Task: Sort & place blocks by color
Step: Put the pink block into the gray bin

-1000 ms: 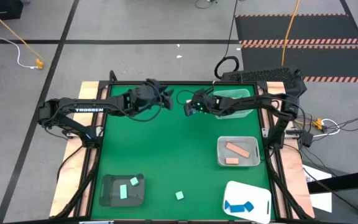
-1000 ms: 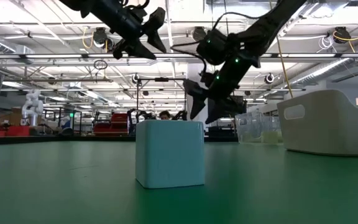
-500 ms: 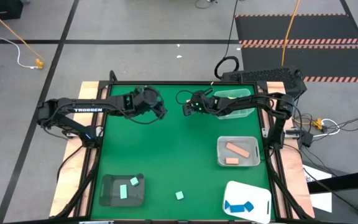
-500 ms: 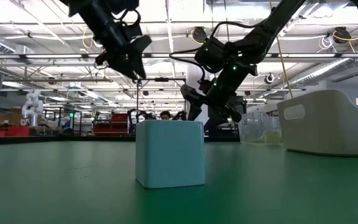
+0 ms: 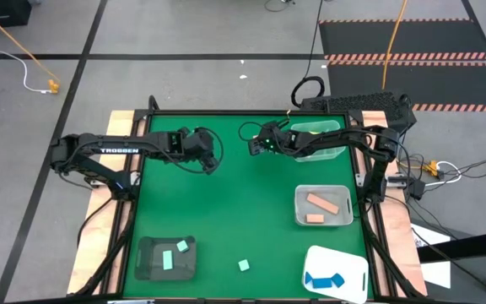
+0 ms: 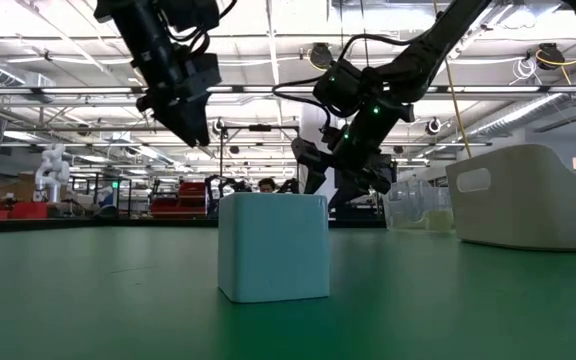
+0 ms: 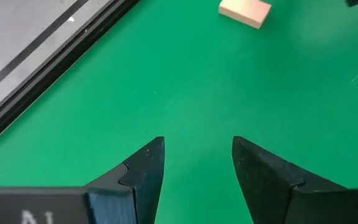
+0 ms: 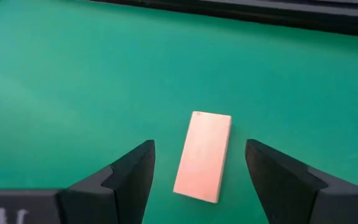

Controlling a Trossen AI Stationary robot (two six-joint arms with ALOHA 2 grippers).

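Observation:
A tan-pink bar (image 8: 205,149) lies flat on the green mat at the far middle of the table; it also shows as the tan-pink bar (image 7: 245,12) in the left wrist view. My right gripper (image 5: 252,148) hovers open over it, slanting down, one finger on either side and clear of it. To its left, my left gripper (image 5: 214,163) is open too, points down at bare mat (image 7: 197,93) and holds nothing. A mint green cube (image 5: 244,265) rests on the mat near the front edge and stands large in the low view as the mint cube (image 6: 273,247).
A dark tray (image 5: 152,263) at the front left holds mint pieces. At the right, a clear tray (image 5: 300,203) holds two tan-pink bars. A white tray (image 5: 353,268) at the front right holds blue pieces. Another clear tray (image 5: 332,150) stands at the far right. The mat's middle is bare.
My left gripper has tipped from nearly level to pointing steeply down at the mat. It has also sunk and come toward the table's near edge. Its fingers have stayed apart.

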